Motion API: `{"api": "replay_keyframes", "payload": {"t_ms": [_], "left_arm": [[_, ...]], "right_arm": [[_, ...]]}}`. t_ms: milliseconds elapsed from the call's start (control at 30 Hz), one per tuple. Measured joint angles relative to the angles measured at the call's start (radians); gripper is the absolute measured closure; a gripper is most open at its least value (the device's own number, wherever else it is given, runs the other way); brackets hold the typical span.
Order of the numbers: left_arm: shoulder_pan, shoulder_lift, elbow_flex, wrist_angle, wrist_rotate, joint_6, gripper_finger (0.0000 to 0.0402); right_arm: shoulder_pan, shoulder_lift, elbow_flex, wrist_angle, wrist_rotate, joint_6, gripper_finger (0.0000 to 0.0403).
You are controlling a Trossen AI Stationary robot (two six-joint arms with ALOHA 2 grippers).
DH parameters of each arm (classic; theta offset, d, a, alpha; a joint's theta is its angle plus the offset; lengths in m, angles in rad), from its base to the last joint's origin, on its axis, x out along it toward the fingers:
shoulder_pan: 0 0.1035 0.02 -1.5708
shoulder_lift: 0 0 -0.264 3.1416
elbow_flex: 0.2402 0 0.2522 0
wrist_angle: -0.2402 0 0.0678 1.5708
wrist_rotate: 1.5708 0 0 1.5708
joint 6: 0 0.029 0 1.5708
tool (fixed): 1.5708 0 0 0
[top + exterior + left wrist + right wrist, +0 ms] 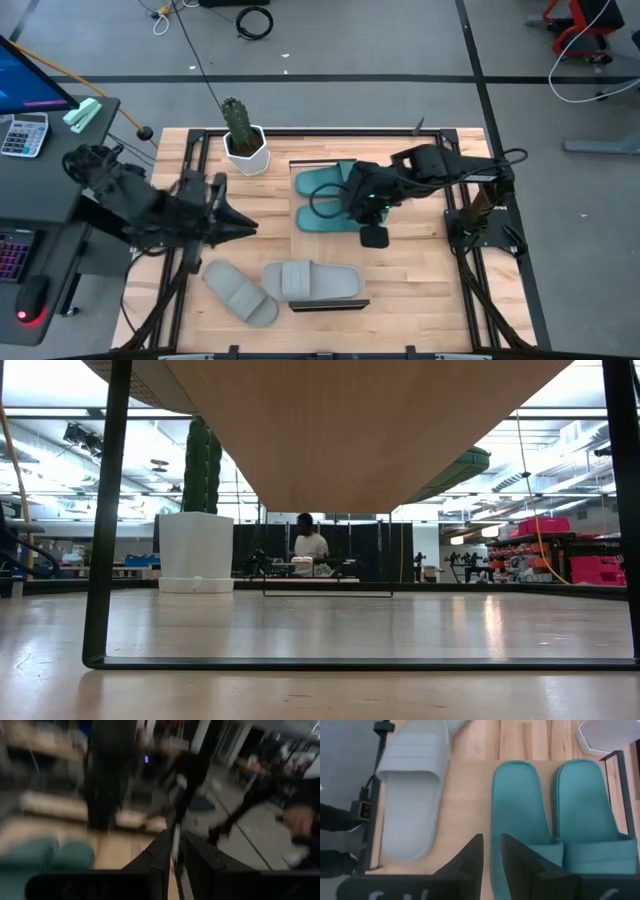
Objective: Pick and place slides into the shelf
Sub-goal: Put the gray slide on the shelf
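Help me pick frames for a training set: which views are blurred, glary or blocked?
Left wrist view: heavy motion blur, only the left gripper fingers readable. Right wrist view: sharp, evenly lit, teal slides and a grey slide clear. High view: clear, slight blur on the left arm. Low view: the shelf underside fills the top, bright backlight from the ceiling lights, sheen on the tabletop.

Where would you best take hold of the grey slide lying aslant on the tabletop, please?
Probably from straight above, with the nearer left claw closing across the narrow width of the grey slide: it lies flat on the table, aslant, both long sides exposed. Which end bears the strap I cannot tell.
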Motion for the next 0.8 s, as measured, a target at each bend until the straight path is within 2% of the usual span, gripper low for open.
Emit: {"api": "replay_keyframes", "payload": {"t_ms": [100,233,533,667,800], "left_arm": [[0.069,0.025,0.000,-0.141,0.116,-0.142,0.0338],[0.121,0.067,0.000,-0.275,0.293,-0.183,0.0330],[0.227,0.187,-0.020,-0.524,0.636,-0.099,0.0353],[0.263,0.216,-0.106,-0.523,0.784,-0.033,0.0365],[0.279,0.221,-0.211,-0.524,0.847,0.023,0.0374]], "right_arm": [[0.005,-0.036,0.000,-0.006,-0.001,0.000,0.0328],[0.004,-0.082,0.000,-0.007,0.020,0.001,0.0328],[0.013,-0.127,-0.005,-0.006,0.024,0.050,0.0328],[0.070,-0.127,-0.042,-0.003,-0.009,0.057,0.0328],[0.136,-0.128,-0.106,0.016,-0.015,0.110,0.0328]]}}
